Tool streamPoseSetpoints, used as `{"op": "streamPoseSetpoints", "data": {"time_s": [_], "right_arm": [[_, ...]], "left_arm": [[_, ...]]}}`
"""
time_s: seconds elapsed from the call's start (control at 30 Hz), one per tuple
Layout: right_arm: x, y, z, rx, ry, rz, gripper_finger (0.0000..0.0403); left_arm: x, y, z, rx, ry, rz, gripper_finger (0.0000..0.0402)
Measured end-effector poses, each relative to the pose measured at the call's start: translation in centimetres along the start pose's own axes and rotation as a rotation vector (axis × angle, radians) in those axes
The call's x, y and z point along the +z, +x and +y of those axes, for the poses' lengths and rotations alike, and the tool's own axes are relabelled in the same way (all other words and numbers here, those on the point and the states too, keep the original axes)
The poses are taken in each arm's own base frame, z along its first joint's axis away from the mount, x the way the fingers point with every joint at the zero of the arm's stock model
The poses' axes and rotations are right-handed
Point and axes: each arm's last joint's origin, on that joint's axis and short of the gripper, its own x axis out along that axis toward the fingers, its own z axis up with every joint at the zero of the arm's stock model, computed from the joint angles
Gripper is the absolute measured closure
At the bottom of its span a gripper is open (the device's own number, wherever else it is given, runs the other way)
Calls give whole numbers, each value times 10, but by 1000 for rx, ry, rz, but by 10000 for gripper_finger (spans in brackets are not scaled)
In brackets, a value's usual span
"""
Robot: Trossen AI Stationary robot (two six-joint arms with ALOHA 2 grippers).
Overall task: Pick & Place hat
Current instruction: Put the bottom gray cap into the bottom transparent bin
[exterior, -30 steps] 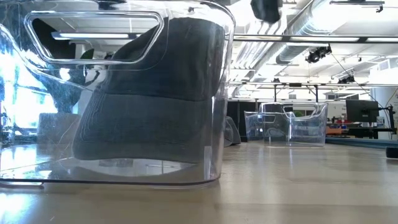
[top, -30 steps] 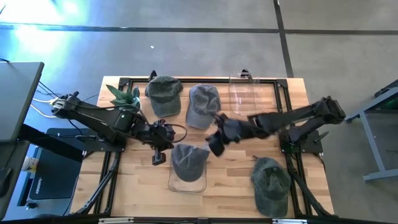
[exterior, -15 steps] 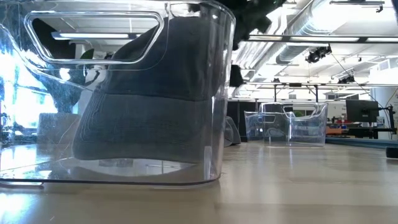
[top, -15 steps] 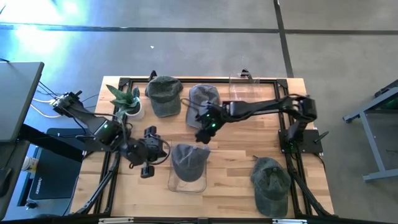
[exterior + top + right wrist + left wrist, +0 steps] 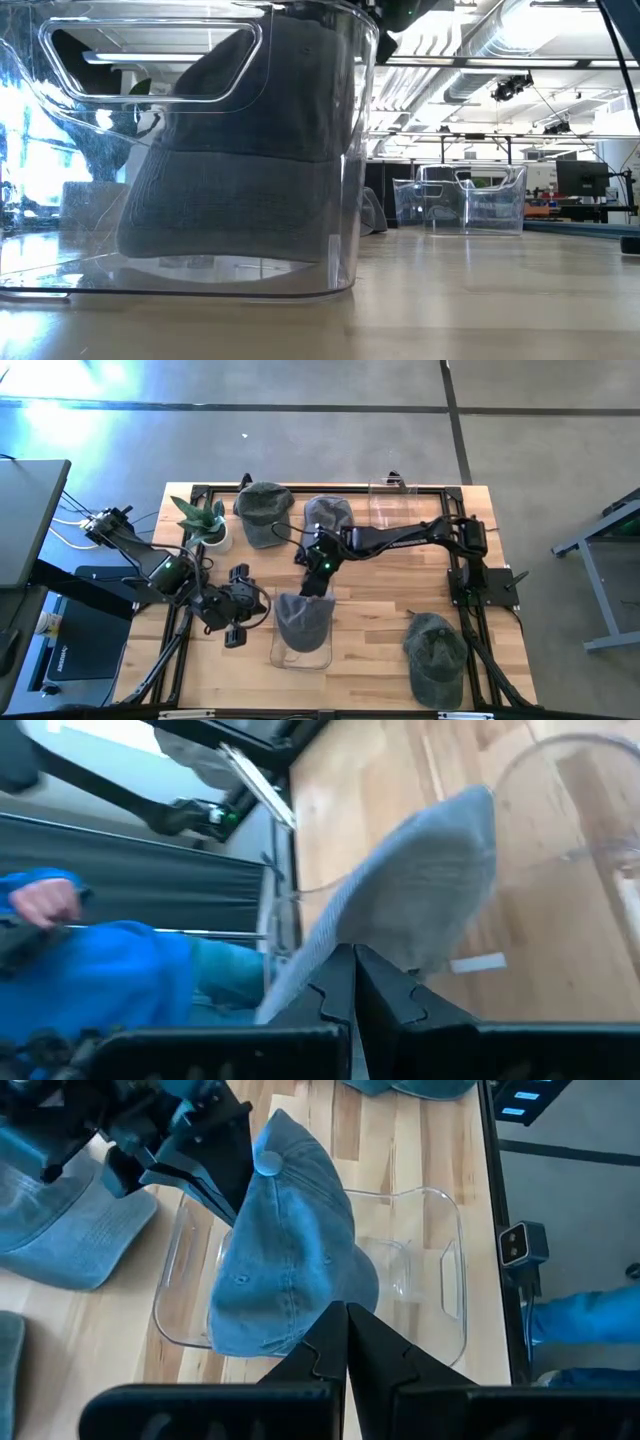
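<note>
High view, left to right: left gripper (image 5: 236,632) is sitting just beside the bin (image 5: 322,657), fingers pressed together, holding nothing. Hat (image 5: 303,619) is lying inside the bin, just right of that gripper. Right gripper (image 5: 312,582) is hovering right above the hat's far edge, arm reaching in from the right; fingers are meeting in the right wrist view, with no sign of a grip on the hat. Beyond it three more hats are lying on the table (image 5: 390,600), plus a plant (image 5: 203,518) and a second bin (image 5: 391,506).
</note>
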Motion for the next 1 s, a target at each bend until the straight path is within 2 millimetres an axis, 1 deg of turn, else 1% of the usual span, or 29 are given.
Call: {"op": "streamPoseSetpoints", "data": {"time_s": [0.13,0.2,0.27,0.4,0.47,0.53,0.63,0.73,0.8,0.9,1.0], "right_arm": [[4,-1,4,97,-12,7,401],[3,0,4,118,-3,17,402],[1,1,2,81,19,3,402],[-3,1,-7,-62,62,-34,401],[-5,1,-9,-78,78,-17,402],[-5,2,-7,-29,68,8,401],[-2,3,3,103,18,38,402],[3,4,15,216,-52,27,401],[5,4,20,257,-79,17,400],[6,4,20,235,-78,-13,399],[6,3,13,159,-32,-40,402]], "left_arm": [[0,0,0,3,3,-1,396],[0,0,0,5,4,3,396],[-1,0,0,6,5,4,396],[-1,0,1,7,6,6,396],[-1,0,1,9,8,10,396],[-1,0,1,9,14,11,396],[-1,0,1,9,35,11,396],[-1,0,1,9,43,11,396],[-1,0,1,9,43,12,396],[-2,0,1,12,45,17,396],[-2,0,1,12,45,17,396]]}}
